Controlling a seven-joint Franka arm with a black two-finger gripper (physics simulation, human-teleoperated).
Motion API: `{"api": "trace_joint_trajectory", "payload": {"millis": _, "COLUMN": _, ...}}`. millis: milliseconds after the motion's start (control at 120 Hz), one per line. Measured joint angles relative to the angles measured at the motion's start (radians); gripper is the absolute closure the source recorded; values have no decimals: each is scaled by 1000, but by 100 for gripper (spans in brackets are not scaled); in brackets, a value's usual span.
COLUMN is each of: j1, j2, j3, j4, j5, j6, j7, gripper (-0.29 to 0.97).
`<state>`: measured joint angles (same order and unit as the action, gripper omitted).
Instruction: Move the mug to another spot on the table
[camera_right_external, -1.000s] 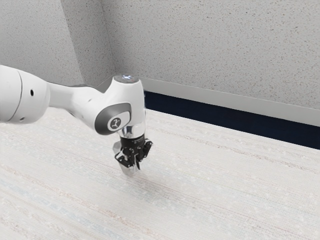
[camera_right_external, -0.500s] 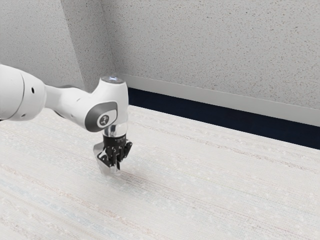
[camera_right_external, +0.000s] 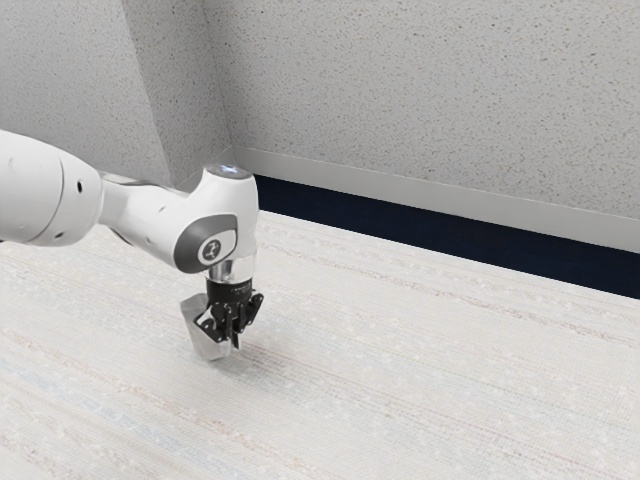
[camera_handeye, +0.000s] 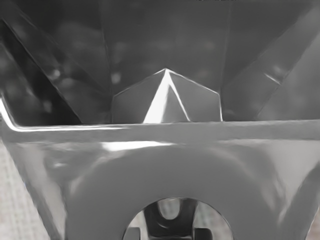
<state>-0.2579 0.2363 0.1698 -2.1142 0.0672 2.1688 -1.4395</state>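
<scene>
My end effector (camera_right_external: 229, 332) is clenched on the wall of the grey faceted mug (camera_right_external: 202, 337), which is at or just above the desk (camera_right_external: 430, 380), so I should carry it level and lower it gently before letting go

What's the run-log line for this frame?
gripper: shut on mug | mug: upright, near table surface | table contact: cannot tell
</scene>
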Motion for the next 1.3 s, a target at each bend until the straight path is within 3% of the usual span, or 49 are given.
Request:
{"api": "trace_joint_trajectory", "payload": {"millis": 200, "j1": -1, "j2": 1, "j3": -1, "j4": -2, "j5": -10, "j6": 13, "j7": -1, "gripper": 32}}
{"api": "trace_joint_trajectory", "payload": {"millis": 408, "j1": -2, "j2": -26, "j3": 0, "j4": -62, "j5": -29, "j6": 13, "j7": -3, "gripper": 12}}
{"api": "trace_joint_trajectory", "payload": {"millis": 692, "j1": -14, "j2": -96, "j3": -4, "j4": -132, "j5": -49, "j6": 18, "j7": -7, "gripper": 3}}
{"api": "trace_joint_trajectory", "payload": {"millis": 1183, "j1": -43, "j2": -158, "j3": -15, "j4": -162, "j5": -50, "j6": 31, "j7": -11, "gripper": 0}}
{"api": "trace_joint_trajectory", "payload": {"millis": 1233, "j1": -46, "j2": -193, "j3": -34, "j4": -131, "j5": -49, "j6": -7, "j7": -10, "gripper": 0}}
{"api": "trace_joint_trajectory", "payload": {"millis": 1300, "j1": -58, "j2": -225, "j3": -50, "j4": 32, "j5": -57, "j6": -121, "j7": 4, "gripper": 0}}
